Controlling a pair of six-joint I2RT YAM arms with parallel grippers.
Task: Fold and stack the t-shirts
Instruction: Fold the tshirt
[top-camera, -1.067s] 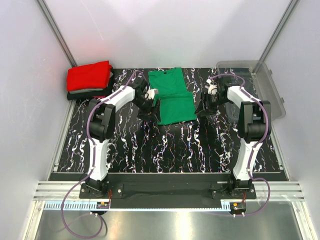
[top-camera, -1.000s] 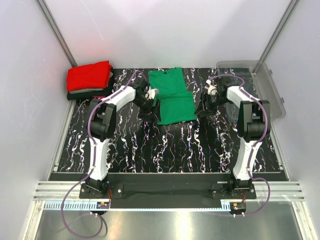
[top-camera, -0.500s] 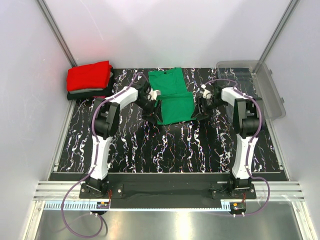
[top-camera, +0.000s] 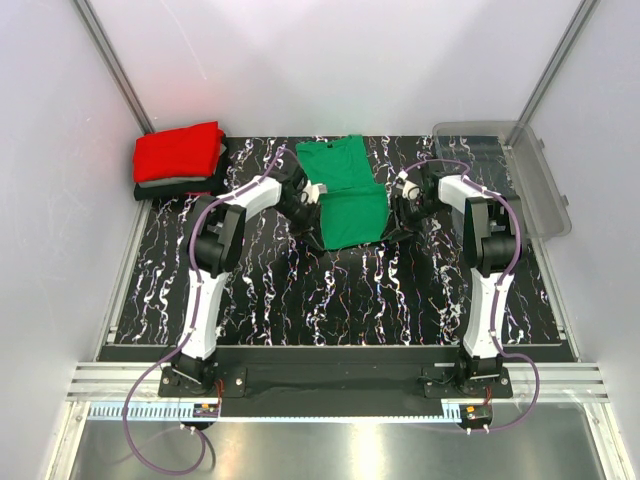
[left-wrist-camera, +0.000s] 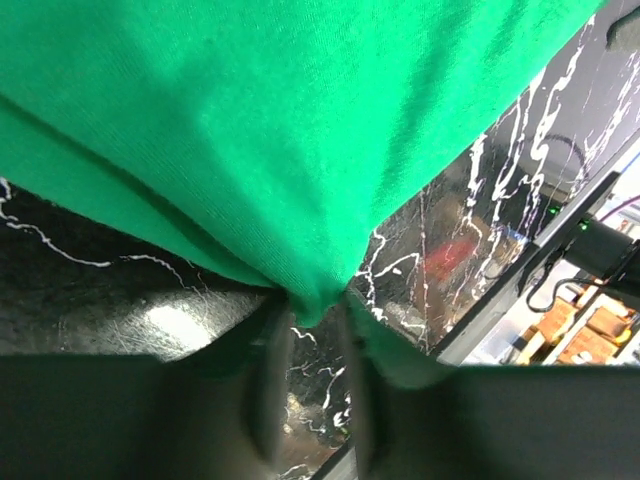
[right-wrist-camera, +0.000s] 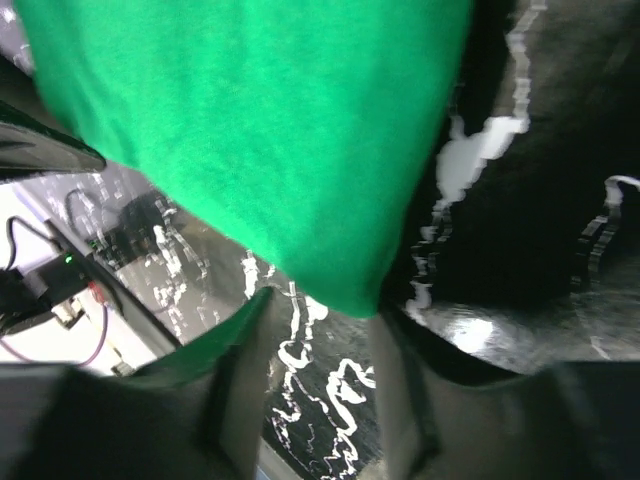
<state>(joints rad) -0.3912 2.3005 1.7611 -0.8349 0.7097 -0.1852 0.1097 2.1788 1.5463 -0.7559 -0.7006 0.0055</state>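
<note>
The bright green cotton t-shirt (top-camera: 345, 192) is laid far-centre on the black white-veined table (top-camera: 300, 290), its long axis run 12 to 6 o'clock, collar at 12. Only in the wrist views is its edge seen pinched by the left gripper (left-wrist-camera: 310, 310). Whether the right gripper (right-wrist-camera: 320, 320) is clamped cannot be told.

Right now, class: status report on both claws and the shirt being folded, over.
Left claw shut on bright green cotton t-shirt, left edge; right claw at right edge, whether clamped cannot be told. Shirt part-folded, mid-table. Red-topped folded stack, clear plastic bin well apart.
</note>
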